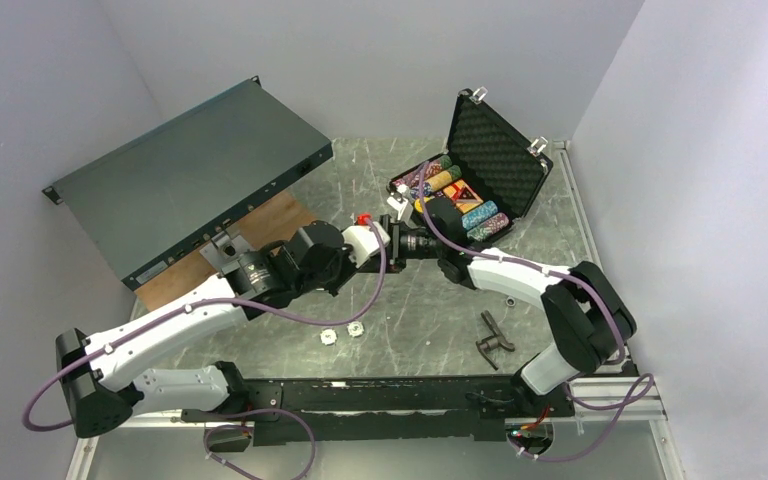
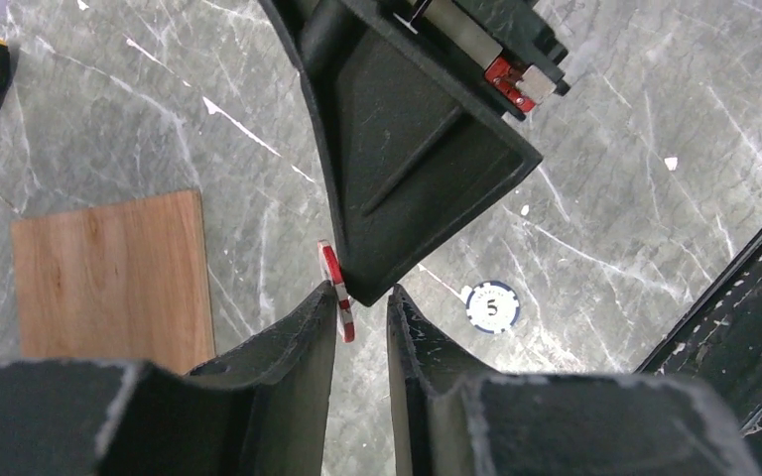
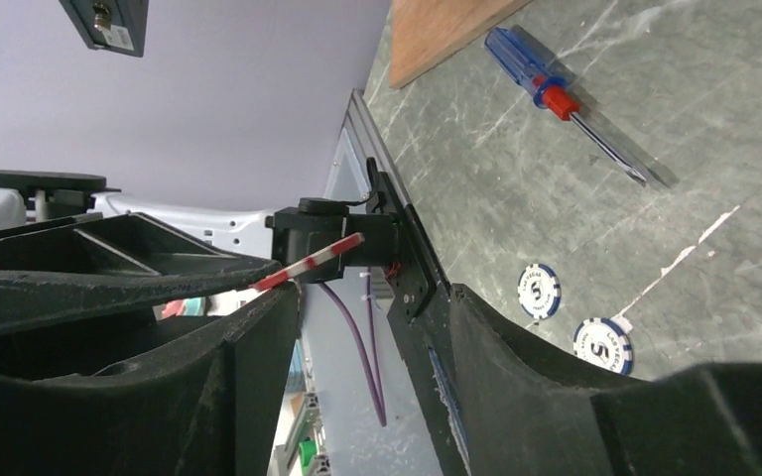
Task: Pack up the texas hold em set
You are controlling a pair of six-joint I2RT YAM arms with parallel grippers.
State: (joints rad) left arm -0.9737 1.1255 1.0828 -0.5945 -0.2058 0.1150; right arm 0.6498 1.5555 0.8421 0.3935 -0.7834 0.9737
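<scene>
1. Near the black briefcase [image 1: 491,150], off the open front of its tray and above the table [image 1: 430,300], the two grippers meet tip to tip.
2. Left gripper [image 2: 362,297]: the jaws are drawn narrow and pinch a red-and-white chip [image 2: 335,293] by its lower part. The chip stands edge-on and juts past the fingertips, which is judged to leave free rim for a second grip.
3. Right gripper [image 3: 372,293]: the jaws are parted, one to each side of the jutting chip, and are not clamped on it. The left wrist view shows one of its fingers just beside the chip, but contact cannot be confirmed.
4. Judgement: this is a hand-over. The briefcase lies on the right arm's side, so that arm is better placed to deliver the chip.
5. Briefcase: the foam-lined lid stands raised and rows of coloured chips [image 1: 443,180] already sit in the tray, so it is ready to receive more.
6. Outstanding: two blue-and-white chips marked 5 [image 3: 602,344] lie flat on the table, well apart from the briefcase.
7. Not part of the set: a blue-and-red screwdriver [image 3: 556,99] lies on the table, apart from those chips.
</scene>
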